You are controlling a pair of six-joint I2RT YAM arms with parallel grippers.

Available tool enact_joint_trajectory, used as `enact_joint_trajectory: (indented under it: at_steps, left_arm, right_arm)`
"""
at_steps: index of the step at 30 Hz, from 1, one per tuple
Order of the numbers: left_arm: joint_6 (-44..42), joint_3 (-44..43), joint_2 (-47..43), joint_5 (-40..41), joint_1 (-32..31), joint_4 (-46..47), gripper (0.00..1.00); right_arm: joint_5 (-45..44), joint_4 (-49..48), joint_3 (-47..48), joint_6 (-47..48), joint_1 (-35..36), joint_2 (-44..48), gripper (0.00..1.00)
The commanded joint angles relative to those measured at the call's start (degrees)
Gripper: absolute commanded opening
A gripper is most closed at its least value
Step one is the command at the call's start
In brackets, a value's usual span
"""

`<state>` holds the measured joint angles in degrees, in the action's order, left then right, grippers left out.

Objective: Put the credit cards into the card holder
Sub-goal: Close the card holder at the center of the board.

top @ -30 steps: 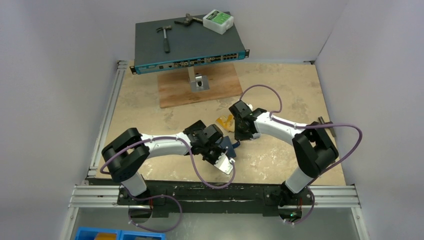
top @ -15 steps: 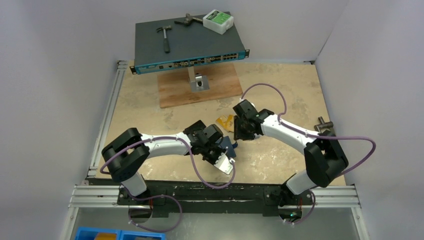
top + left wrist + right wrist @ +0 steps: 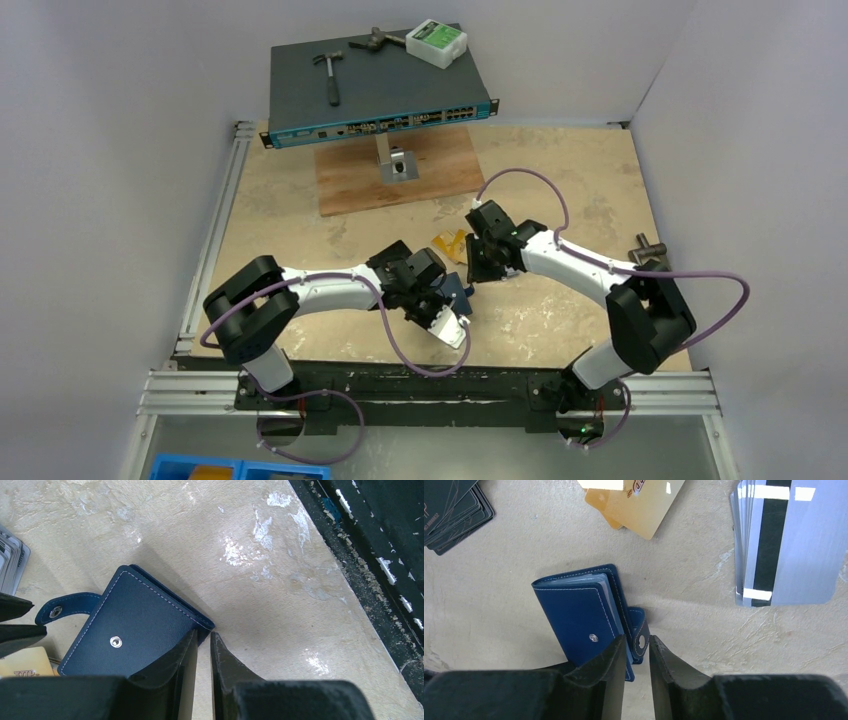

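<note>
The navy card holder (image 3: 574,612) lies folded on the table, also in the left wrist view (image 3: 135,627) and between both grippers from above (image 3: 459,289). My right gripper (image 3: 635,642) is closing on its snap tab (image 3: 640,639). My left gripper (image 3: 202,640) pinches the holder's near corner, jaws a narrow slit apart. The credit cards lie loose around it: a black stack (image 3: 454,505), orange-gold ones (image 3: 644,505) (image 3: 447,243), and a fanned silver-grey stack with a dark stripe (image 3: 789,540) (image 3: 10,562).
A network switch (image 3: 375,95) at the back carries a hammer (image 3: 328,75) and a white box (image 3: 436,42). In front of it a metal bracket (image 3: 398,165) stands on a wooden board (image 3: 345,190). The black rail (image 3: 380,540) runs along the near edge.
The right arm's elbow swung out to the right and its gripper shifted slightly left at the holder's tab; its jaws widened, then narrowed again. The left arm and the holder stayed put.
</note>
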<state>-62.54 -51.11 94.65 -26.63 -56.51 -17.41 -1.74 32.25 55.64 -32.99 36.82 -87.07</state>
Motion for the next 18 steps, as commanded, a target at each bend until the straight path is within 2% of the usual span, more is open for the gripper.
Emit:
enact_joint_trajectory:
  at_steps: [1, 4, 10, 13, 18]
  left_arm:
    - [0.4, -1.02, 0.71, -0.78, 0.78, -2.27, 0.14]
    - [0.53, -1.52, 0.62, -0.63, 0.94, -2.62, 0.14]
    - [0.84, -2.14, 0.36, -0.65, 1.22, -3.1, 0.14]
    - [1.1, -2.24, 0.04, -0.34, 1.38, -3.2, 0.14]
    - [2.04, -2.63, -1.78, 1.47, 1.4, -3.73, 0.18]
  right_arm:
    - [0.46, -1.48, -0.18, 1.44, 0.07, -0.71, 0.21]
    - [-0.01, -1.21, -0.05, 1.35, 0.03, -1.18, 0.15]
    - [-0.6, -0.64, -0.31, 1.74, 0.09, -1.68, 0.14]
    - [-0.85, -0.61, -0.5, 1.35, 0.07, -1.1, 0.01]
    - [-1.03, -0.34, -0.62, 0.83, 0.09, -0.05, 0.0]
